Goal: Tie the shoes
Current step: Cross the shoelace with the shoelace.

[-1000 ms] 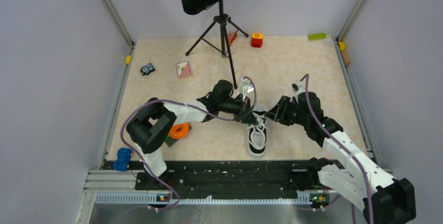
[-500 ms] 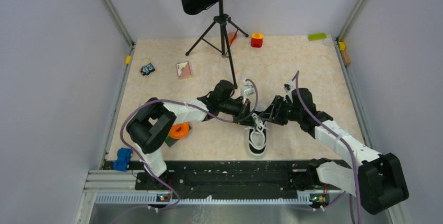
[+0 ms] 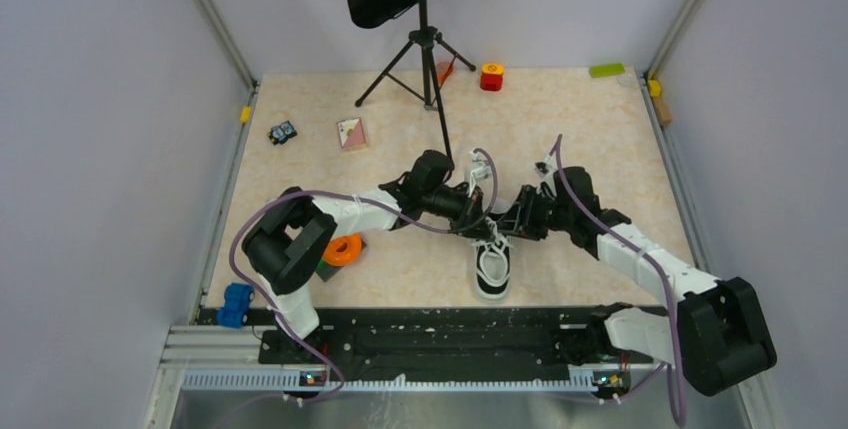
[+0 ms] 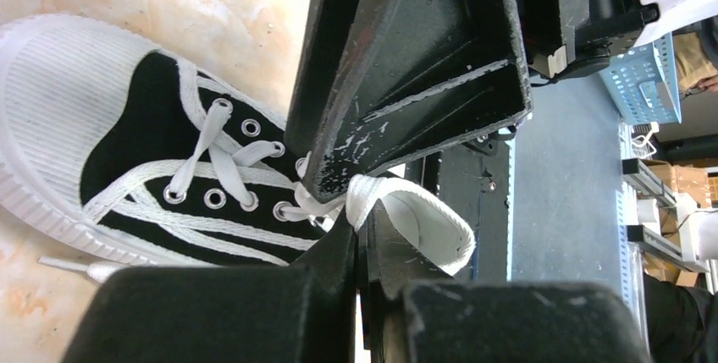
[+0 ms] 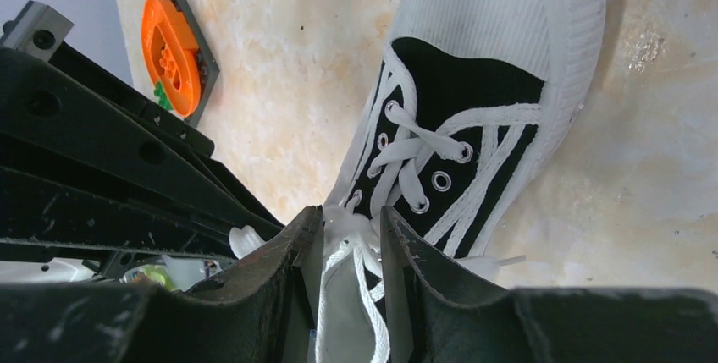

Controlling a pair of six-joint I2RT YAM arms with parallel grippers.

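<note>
A black low-top shoe (image 3: 492,267) with a white toe cap lies in the middle of the table, toe toward the arms' bases. Both grippers meet over its laced top. My left gripper (image 3: 481,220) is shut on a white lace loop (image 4: 423,211), which bulges out beside its closed tips (image 4: 362,226). The shoe (image 4: 127,151) shows behind it. My right gripper (image 3: 504,224) comes in from the right. In the right wrist view its jaws (image 5: 349,217) stand a little apart, with a bundle of white lace (image 5: 356,287) between them, above the shoe (image 5: 474,118).
A music stand's tripod (image 3: 425,59) stands just behind the grippers. An orange disc (image 3: 345,249) and a blue toy (image 3: 237,304) lie at the left. A card (image 3: 351,133), a small toy car (image 3: 283,132) and a red block (image 3: 491,76) lie further back.
The right gripper has come down a little beside the left one over the shoe, and its jaws have narrowed around the lace. The left gripper has barely moved.
</note>
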